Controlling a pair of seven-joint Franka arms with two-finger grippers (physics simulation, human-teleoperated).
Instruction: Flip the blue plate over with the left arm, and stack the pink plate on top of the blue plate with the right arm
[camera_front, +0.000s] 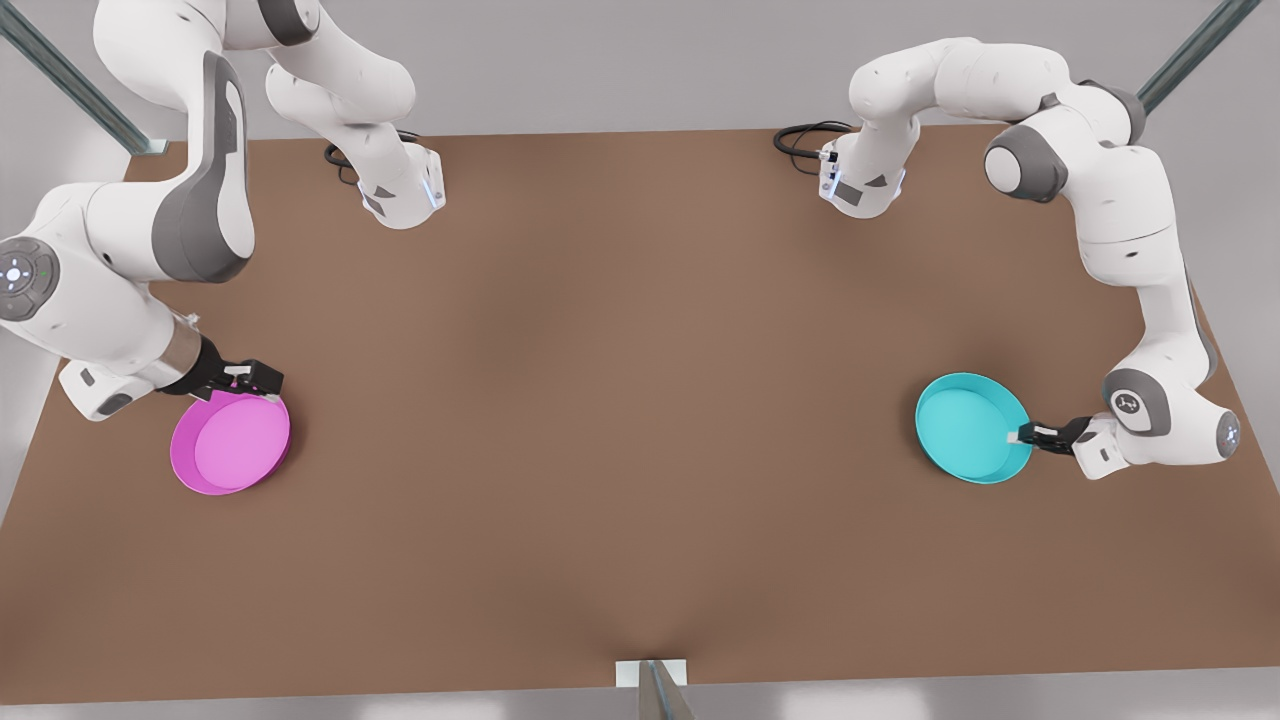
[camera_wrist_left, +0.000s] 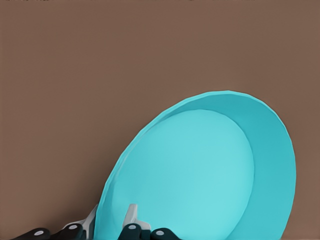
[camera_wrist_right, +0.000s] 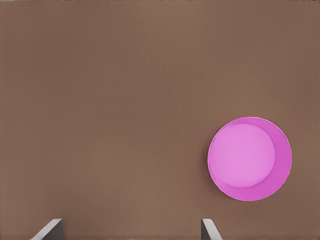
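no readable text, no labels, brands, numbers or signs anywhere

Cyan blue plate (camera_front: 972, 425), magenta pink plate (camera_front: 232, 443) seemingly paler inside, brown table (camera_front: 620, 400)

The blue plate (camera_wrist_left: 200, 175) perhaps hides the left pincer's (camera_wrist_left: 111, 220) grip.

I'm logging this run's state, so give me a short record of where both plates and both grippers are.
blue plate: on the front view's right side of the table, hollow side showing, not flipped
pink plate: on the front view's left side, hollow side up, apart from the blue plate
left gripper: shut on the blue plate's rim
right gripper: open, raised near the pink plate, not holding it
stacking: not done
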